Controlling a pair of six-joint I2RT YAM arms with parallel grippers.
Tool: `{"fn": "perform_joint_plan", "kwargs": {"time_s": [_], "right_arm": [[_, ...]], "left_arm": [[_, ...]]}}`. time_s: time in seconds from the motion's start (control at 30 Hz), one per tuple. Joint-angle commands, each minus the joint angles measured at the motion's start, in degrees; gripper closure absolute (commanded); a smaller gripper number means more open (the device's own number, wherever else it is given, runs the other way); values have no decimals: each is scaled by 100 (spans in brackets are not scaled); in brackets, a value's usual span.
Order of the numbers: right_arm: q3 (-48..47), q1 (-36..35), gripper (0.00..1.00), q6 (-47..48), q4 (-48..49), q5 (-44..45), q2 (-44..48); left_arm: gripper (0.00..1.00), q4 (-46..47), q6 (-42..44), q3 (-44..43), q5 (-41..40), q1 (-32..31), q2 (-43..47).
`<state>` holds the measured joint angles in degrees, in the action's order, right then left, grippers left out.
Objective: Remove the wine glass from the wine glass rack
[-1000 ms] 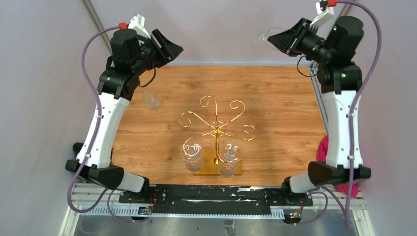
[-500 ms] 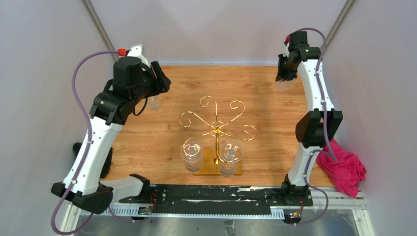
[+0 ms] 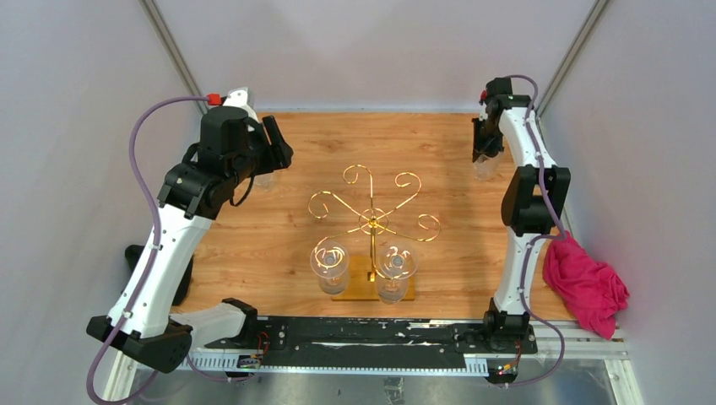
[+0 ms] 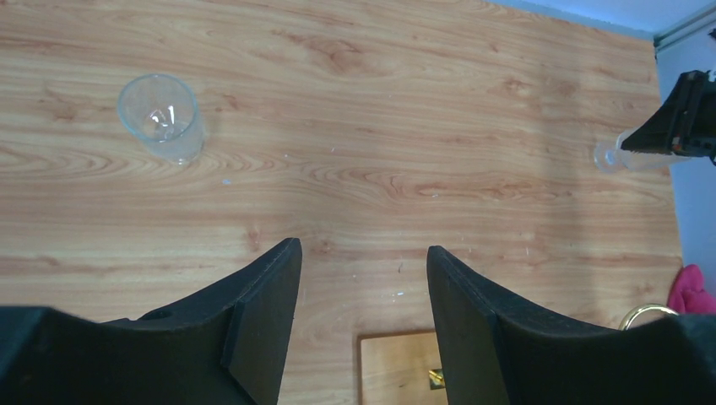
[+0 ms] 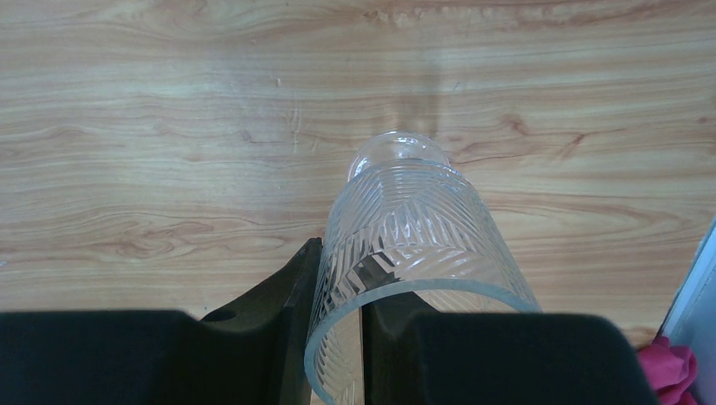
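The gold wire wine glass rack (image 3: pixel 371 221) stands on its wooden base (image 3: pixel 359 291) at the near middle of the table; the base also shows in the left wrist view (image 4: pixel 397 367). Two wine glasses (image 3: pixel 329 263) (image 3: pixel 395 270) hang from its near arms. My right gripper (image 3: pixel 484 159) is at the far right of the table, shut on the rim wall of a patterned clear wine glass (image 5: pixel 414 228), one finger outside and one inside, the glass low over the wood. My left gripper (image 4: pixel 363 278) is open and empty above the far left, near a glass standing on the table (image 4: pixel 160 126).
A pink cloth (image 3: pixel 587 287) lies off the table's right near corner. The table's right edge and metal rail (image 3: pixel 549 169) run close beside the right gripper. In the left wrist view the right gripper with its glass (image 4: pixel 625 156) shows at the far right.
My right arm has swung down from high in the air, bringing the held glass low over the far right of the table. My left arm has come down and forward a little.
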<state>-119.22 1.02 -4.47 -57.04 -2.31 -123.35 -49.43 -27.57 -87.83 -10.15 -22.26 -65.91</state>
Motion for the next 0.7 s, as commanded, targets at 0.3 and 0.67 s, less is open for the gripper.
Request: {"fn": "perform_joint_plan", "kwargs": {"time_s": [0.3, 0.67], "right_arm": [[904, 57, 100, 116, 600, 75, 17], [1345, 57, 85, -89, 797, -115, 229]], "left_arm": [[38, 211, 2, 144, -32, -24, -40], [37, 320, -11, 261, 92, -24, 55]]}}
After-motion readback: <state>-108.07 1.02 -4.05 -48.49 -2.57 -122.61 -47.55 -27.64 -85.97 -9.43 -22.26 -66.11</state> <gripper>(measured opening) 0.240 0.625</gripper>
